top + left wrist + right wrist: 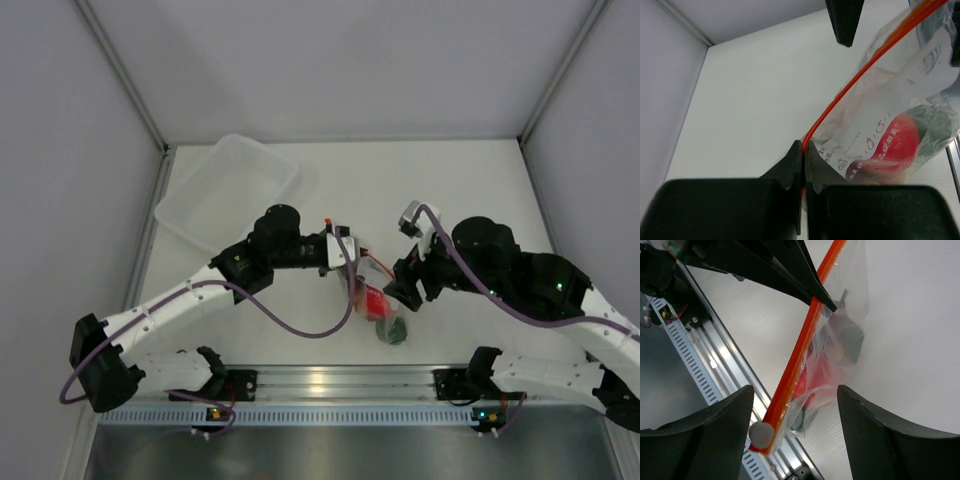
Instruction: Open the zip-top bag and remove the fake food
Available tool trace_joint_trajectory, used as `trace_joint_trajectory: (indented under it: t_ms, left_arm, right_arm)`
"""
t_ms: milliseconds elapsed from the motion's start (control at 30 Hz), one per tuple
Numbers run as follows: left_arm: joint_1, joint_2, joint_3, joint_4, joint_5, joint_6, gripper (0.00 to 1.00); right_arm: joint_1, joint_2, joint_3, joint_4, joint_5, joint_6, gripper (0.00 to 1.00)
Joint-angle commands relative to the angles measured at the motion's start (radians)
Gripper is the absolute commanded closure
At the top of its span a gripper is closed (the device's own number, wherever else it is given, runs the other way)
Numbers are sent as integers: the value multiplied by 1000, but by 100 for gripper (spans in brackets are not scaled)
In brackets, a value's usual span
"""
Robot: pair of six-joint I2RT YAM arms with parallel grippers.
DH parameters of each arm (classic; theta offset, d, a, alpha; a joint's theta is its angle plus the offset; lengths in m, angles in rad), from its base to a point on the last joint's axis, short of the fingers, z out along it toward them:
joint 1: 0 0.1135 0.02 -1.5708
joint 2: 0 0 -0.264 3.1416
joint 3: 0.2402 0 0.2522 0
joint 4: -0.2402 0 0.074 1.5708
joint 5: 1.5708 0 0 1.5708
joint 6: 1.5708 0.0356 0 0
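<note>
The clear zip-top bag [372, 290] hangs above the table near its front middle, its orange-red zip strip [855, 82] stretched between the arms. My left gripper [804, 145] is shut partway along the strip and holds the bag up. Inside the bag lie a red tomato [895, 142] and a green ball [392, 331]; the other food is not clear. My right gripper [796, 395] is open, its jaws wide on either side of the strip's end with its grey slider [761, 432], not touching it. The bag also shows in the right wrist view [832, 352].
A rigid translucent tub [228, 192] stands at the back left of the white table [470, 190]. An aluminium rail [330, 380] runs along the near edge, below the hanging bag. Grey walls close in the left, right and back.
</note>
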State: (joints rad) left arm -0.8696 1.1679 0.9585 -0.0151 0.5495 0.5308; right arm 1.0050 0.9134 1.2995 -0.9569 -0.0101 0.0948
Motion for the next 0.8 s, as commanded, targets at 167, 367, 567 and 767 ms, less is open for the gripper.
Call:
trace_joint_trajectory:
  t_ms: [167,367,567,767]
  left_arm:
    - [0,67,200,-250,-1,-66,100]
    - [1,114,313,-354,-91,-208,100]
    - [1,107,362,-402,-28,-287,100]
    - [1,90,419,-401,13,-393,100]
  right_arm:
    - [-13,-236,-95,247,96,-24,29]
    - [-13,-384,-254,357,62,-40,33]
    - [-11,-459,-373,455,-27,-59,36]
    - [-11,-545,-454,581,27,-86,45]
